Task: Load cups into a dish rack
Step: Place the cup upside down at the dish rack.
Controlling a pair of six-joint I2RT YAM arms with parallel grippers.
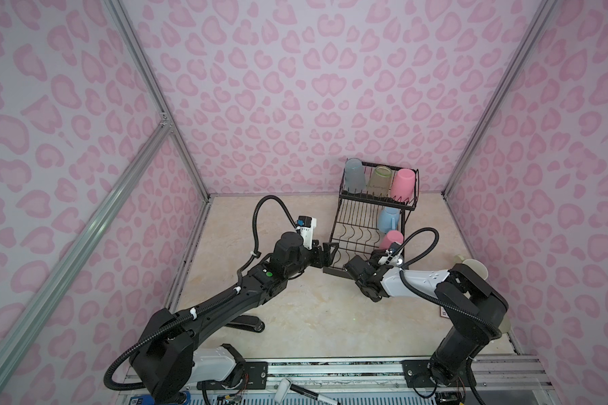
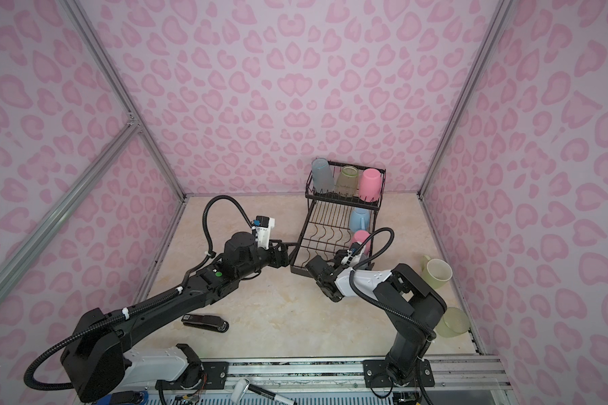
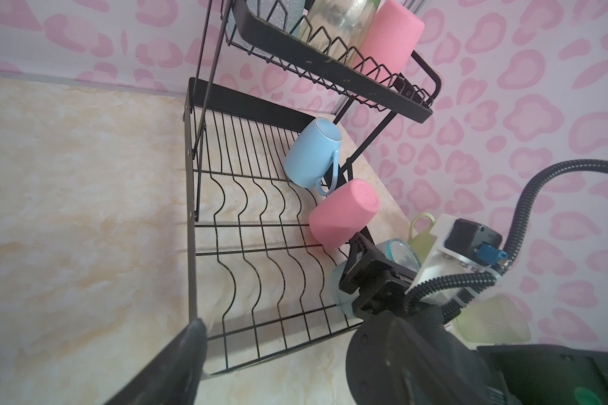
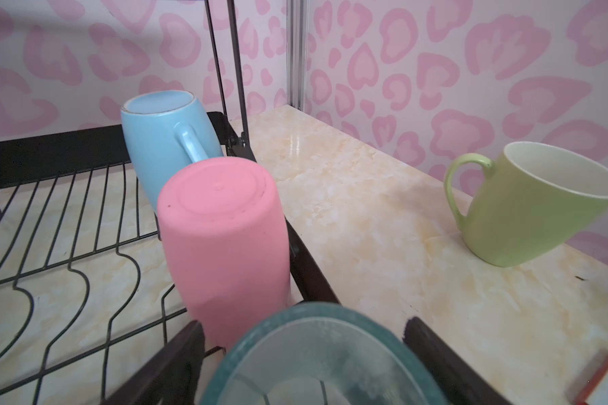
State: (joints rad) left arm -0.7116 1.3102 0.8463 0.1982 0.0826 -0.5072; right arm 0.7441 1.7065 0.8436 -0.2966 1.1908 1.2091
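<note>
– Teal cup (image 4: 316, 357) sits btw the fingers of right pincer (image 4: 304, 328), at rack (image 4: 32, 150) near-right corner, just by pink cup (image 4: 222, 238). Gripped or loose, can't tell.
– Left pincer (image 1: 332, 256)?
– Open, at rack's near-left corner. Green mug (image 4: 527, 210) on desk (image 4: 365, 217), right of rack.

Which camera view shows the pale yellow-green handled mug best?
The right wrist view: the pale yellow-green handled mug is large, handle and mouth clear. Both top views show it small beside the right arm; the left wrist view, just its handle.
</note>
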